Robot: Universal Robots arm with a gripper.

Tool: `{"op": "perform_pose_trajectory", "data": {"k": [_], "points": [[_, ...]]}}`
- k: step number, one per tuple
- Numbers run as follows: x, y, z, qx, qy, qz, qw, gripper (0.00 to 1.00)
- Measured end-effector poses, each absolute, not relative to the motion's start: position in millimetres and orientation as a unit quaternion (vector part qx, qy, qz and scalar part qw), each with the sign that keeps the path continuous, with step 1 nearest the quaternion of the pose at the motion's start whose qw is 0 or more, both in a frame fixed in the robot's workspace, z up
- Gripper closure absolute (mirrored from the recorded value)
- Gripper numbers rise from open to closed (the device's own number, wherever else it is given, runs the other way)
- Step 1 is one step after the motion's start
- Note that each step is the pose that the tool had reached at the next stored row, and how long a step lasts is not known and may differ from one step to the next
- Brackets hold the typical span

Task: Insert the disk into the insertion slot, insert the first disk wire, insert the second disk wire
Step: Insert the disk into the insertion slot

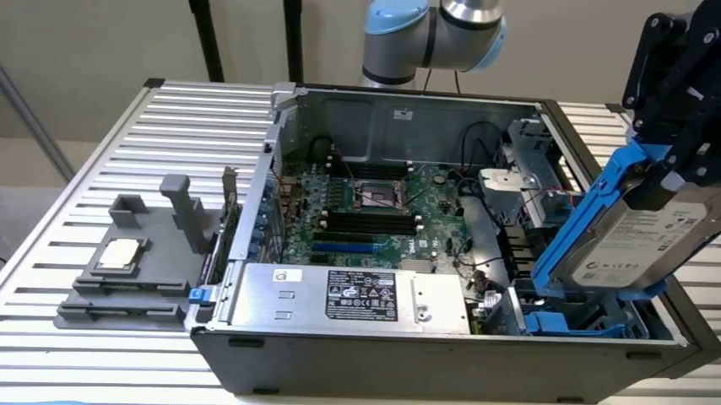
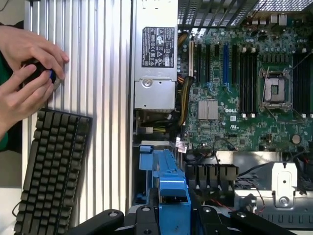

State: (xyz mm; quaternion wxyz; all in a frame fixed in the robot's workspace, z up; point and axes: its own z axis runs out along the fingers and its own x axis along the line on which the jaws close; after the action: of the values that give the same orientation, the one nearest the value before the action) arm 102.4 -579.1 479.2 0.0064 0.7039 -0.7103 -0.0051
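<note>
Black end effector (image 1: 667,173), clamped on the tilted silver-grey hard drive (image 1: 633,245) in its bright blue carrier, holds it above the grey, blue-railed drive cage (image 1: 569,325) at a corner of the dark computer case (image 1: 451,359); drive unseated, wiring judged undone.

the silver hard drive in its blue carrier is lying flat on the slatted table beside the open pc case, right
Not on the table: the silver hard drive in its blue carrier is held tilted by the black jaws, over the grey drive cage with blue clips inside the open case. The exterior view shows it.
</note>
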Motion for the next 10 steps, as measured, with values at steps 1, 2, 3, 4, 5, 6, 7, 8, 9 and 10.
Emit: {"op": "perform_pose_trajectory", "data": {"k": [1,2,3,4,5,6,7,8,9,10], "points": [[102.3,-580.6,478.5,0.704,-0.710,-0.006,0.006,0.68],[102.4,-582.1,478.0,0.704,-0.710,-0.006,0.006,0.68],[102.4,-583.3,477.4,0.704,-0.710,-0.007,0.005,0.68],[102.4,-584.2,476.8,0.705,-0.709,-0.007,0.005,0.68],[102.4,-585.0,476.3,0.705,-0.709,-0.008,0.005,0.68],[102.4,-585.4,475.4,0.706,-0.709,-0.008,0.004,0.68],[102.4,-585.5,474.6,0.706,-0.708,-0.008,0.004,0.68],[102.4,-585.5,474.0,0.706,-0.708,-0.008,0.004,0.68],[102.4,-585.6,472.9,0.707,-0.707,-0.009,0.003,0.68],[102.4,-585.6,472.1,0.707,-0.707,-0.009,0.003,0.68]]}}
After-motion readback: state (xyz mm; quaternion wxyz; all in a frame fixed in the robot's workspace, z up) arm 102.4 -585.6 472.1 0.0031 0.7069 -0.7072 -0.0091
